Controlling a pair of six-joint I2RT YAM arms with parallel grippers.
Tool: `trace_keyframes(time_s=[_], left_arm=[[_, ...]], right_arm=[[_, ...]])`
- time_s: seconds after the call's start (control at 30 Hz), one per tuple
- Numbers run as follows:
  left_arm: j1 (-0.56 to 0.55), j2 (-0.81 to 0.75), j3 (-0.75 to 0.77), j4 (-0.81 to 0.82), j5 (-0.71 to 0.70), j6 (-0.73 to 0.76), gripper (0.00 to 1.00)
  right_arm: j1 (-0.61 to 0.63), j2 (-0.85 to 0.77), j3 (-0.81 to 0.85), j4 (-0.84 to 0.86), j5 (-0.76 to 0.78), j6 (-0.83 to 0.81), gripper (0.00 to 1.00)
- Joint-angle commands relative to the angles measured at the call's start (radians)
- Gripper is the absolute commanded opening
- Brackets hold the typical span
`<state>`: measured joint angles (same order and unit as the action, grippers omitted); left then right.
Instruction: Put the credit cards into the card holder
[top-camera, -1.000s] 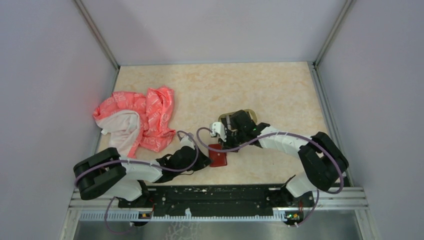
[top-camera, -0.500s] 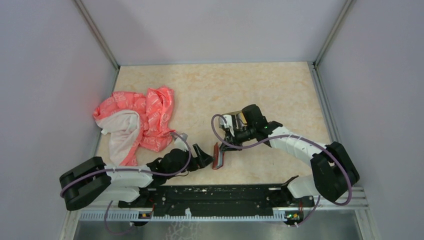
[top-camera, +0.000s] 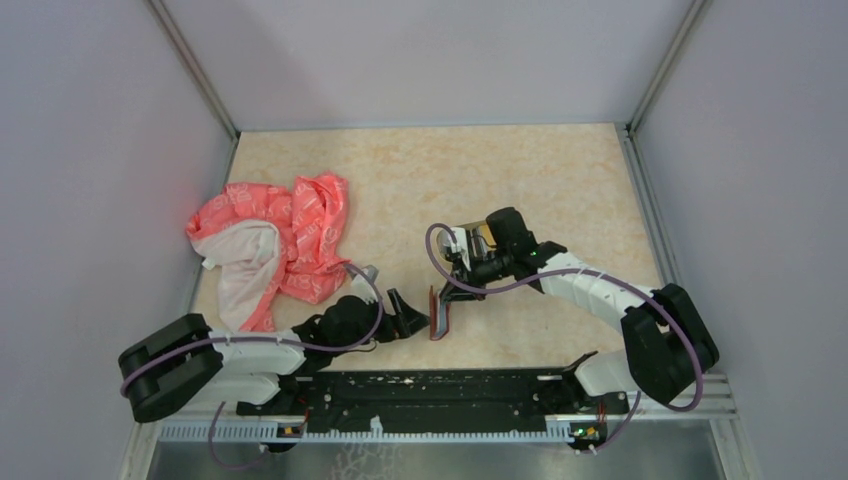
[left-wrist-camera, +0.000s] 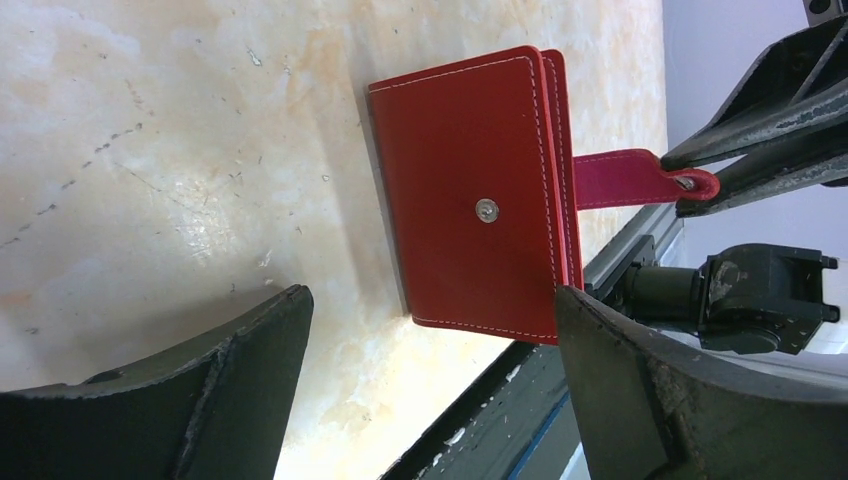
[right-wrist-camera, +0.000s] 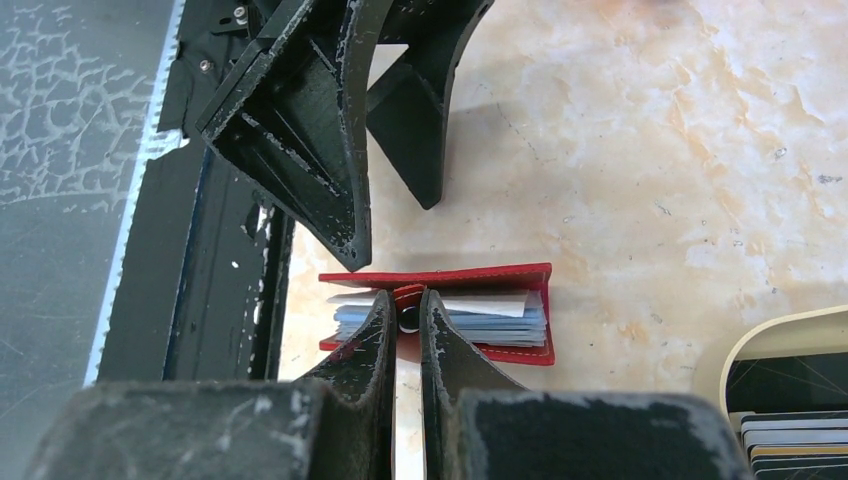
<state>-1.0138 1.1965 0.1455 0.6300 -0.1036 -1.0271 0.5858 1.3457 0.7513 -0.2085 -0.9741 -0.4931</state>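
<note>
Holder (top-camera: 438, 312) stands on edge near bench (top-camera: 560, 170) bottom edge, right pincer (right-wrist-camera: 405, 303) clenched on its tab (left-wrist-camera: 625, 180). Left pincer (top-camera: 410, 314) released, flanking it.

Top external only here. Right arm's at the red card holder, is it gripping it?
Observer: Yes, right fingers are shut on the card holder's snap tab.
Operator: Left side?
Observer: Left fingers stand wide open, facing its snap-button cover.
Operator: Anything inside?
Observer: Right wrist shows pale, bluish cards stacked between the covers.
</note>
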Motion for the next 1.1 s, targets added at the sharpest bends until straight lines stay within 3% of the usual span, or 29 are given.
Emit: trace_keyframes(time_s=[0.0, 0.33, 0.57, 0.87, 1.07], left_arm=[[0.006, -0.03, 0.005, 0.046, 0.013, 0.021, 0.96], [0.009, -0.145, 0.01, -0.106, -0.039, 0.054, 0.94], [0.009, -0.117, 0.159, -0.416, -0.112, 0.11, 0.72], [0.008, -0.027, 0.263, -0.542, -0.112, 0.201, 0.4], [0.009, -0.031, 0.313, -0.602, -0.112, 0.237, 0.41]], right_arm=[[-0.009, -0.037, 0.011, 0.036, -0.057, -0.002, 0.0], [-0.049, -0.043, 0.019, 0.011, -0.082, -0.016, 0.0], [-0.05, -0.022, 0.034, -0.06, -0.045, -0.094, 0.0], [-0.053, 0.006, 0.054, -0.145, 0.182, -0.19, 0.0], [-0.055, 0.051, 0.066, -0.176, 0.29, -0.208, 0.13]])
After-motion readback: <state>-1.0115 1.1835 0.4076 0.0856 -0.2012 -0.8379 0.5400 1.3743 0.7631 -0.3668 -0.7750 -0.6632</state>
